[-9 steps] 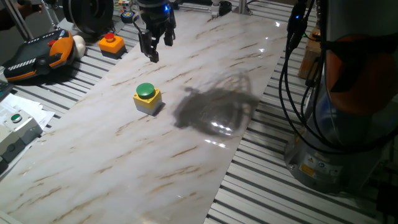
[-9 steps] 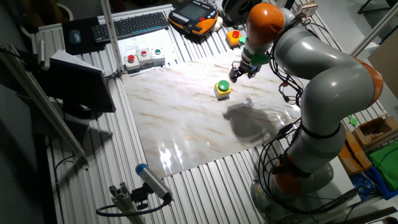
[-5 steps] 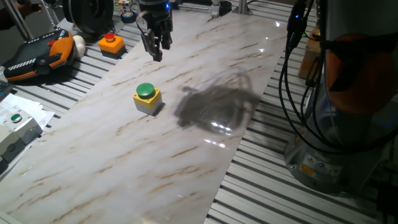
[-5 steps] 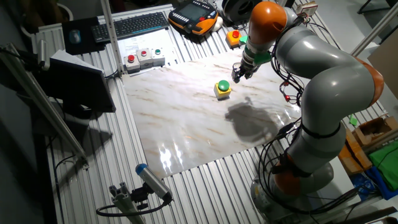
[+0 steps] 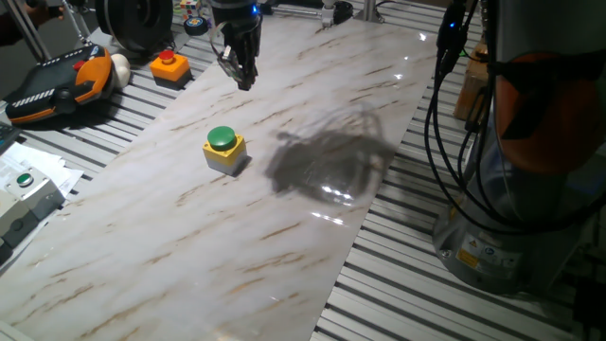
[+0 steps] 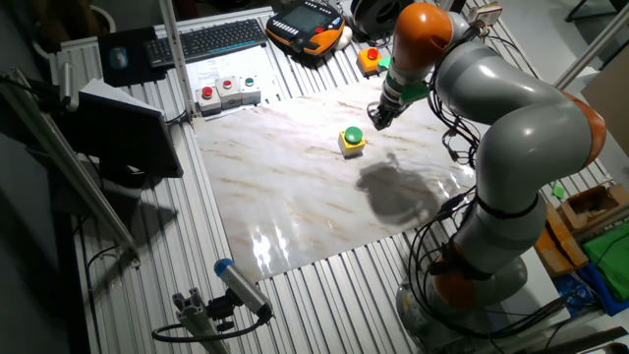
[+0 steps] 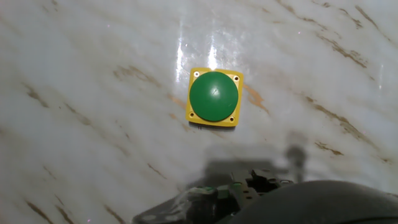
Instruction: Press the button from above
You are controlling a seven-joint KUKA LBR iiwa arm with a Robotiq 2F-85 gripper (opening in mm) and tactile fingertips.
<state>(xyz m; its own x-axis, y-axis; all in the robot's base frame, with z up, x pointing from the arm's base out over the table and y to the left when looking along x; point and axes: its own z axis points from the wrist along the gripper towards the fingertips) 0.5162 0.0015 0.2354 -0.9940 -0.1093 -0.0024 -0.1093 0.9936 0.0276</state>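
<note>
Since 0.9 s ago our gripper (image 5: 243, 80) drew its fingers together; it hangs above & behind the button (image 5: 223, 140), prob. closed to press w/ one tip.

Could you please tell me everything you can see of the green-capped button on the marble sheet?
The button has a smooth, round green dome on a square yellow base with small screws at its corners; both look like plastic. It sits upright and flat on the marble sheet, with nothing else touching it. The gripper hangs in the air beyond it, clear of the cap.
</note>
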